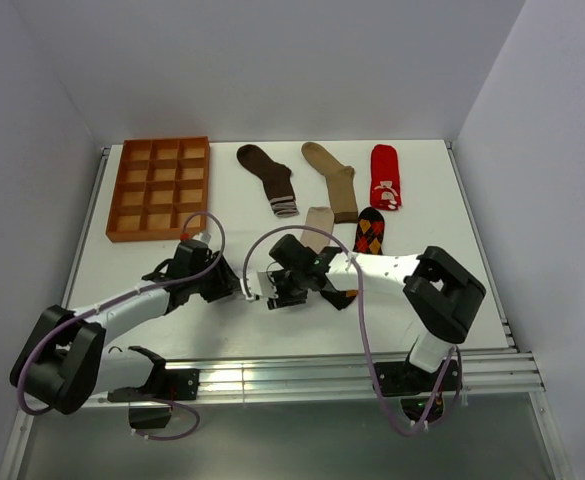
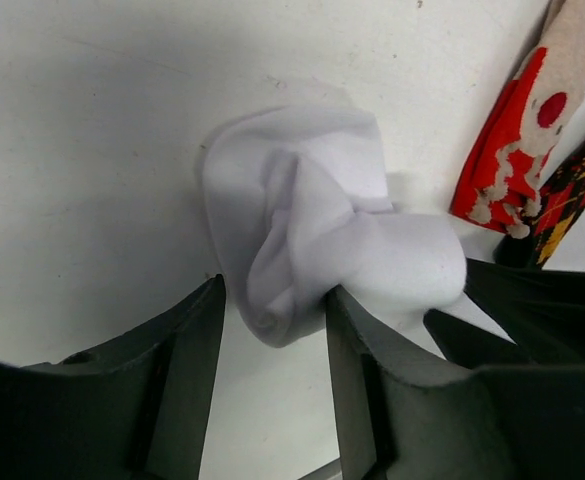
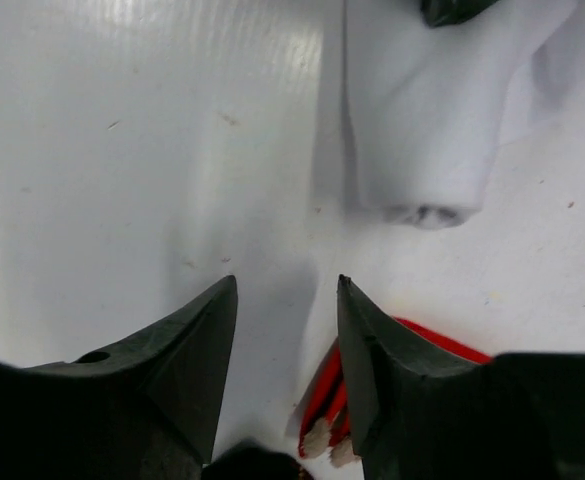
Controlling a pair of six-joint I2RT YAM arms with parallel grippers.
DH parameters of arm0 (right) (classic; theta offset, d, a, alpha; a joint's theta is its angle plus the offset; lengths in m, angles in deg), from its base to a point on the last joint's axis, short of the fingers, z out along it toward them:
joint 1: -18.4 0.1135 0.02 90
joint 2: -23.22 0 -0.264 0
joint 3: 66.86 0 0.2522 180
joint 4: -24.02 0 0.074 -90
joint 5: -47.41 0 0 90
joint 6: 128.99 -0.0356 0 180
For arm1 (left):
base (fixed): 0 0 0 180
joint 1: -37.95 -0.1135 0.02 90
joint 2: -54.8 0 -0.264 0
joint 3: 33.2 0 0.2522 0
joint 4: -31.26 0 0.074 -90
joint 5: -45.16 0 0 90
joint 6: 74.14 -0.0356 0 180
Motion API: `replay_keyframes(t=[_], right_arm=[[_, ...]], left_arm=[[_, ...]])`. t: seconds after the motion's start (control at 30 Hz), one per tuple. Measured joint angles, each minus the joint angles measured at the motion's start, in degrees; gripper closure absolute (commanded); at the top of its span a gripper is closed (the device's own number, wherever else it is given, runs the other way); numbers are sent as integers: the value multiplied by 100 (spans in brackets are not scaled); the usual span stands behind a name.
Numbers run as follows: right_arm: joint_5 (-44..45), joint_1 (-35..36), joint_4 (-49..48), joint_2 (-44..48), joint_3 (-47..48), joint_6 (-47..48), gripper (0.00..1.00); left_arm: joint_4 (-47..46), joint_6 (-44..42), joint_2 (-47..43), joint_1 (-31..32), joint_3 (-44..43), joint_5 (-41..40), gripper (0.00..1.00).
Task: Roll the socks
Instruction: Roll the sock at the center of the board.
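While left fingers (image 2: 184, 365) and right fingers (image 3: 190, 355) stand spread, the white sock (image 2: 302, 215) lies bunched, perhaps loosely rolled.

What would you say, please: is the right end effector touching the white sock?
Apart. The right wrist view shows bare table between the open right end effector and the white sock.

Tray (image 1: 159, 190) far left; sock row (image 1: 337, 185) right of it; lone sock (image 2: 312, 230) nearer, centre.
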Motion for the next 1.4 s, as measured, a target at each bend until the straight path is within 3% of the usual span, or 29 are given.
replay_keyframes(t=[0.2, 0.37, 0.47, 0.97, 1.17, 1.4], right_arm=[[59, 7, -461, 616, -704, -162, 39], [376, 190, -1528, 1318, -1462, -125, 29], [621, 420, -2151, 1408, -1805, 81, 28], [1768, 944, -5652, 28, -2621, 1578, 24], [1952, 944, -6166, -299, -2603, 1891, 24], [1996, 916, -6102, -643, -2164, 2015, 29]], left_arm=[[-315, 87, 570, 0, -120, 155, 59], [-658, 205, 994, 0, -302, 380, 60], [-671, 219, 1082, -7, -363, 450, 61], [-669, 212, 1349, -35, -520, 824, 61], [-640, 192, 1349, -39, -533, 833, 61], [-610, 144, 1349, -39, -544, 861, 60]])
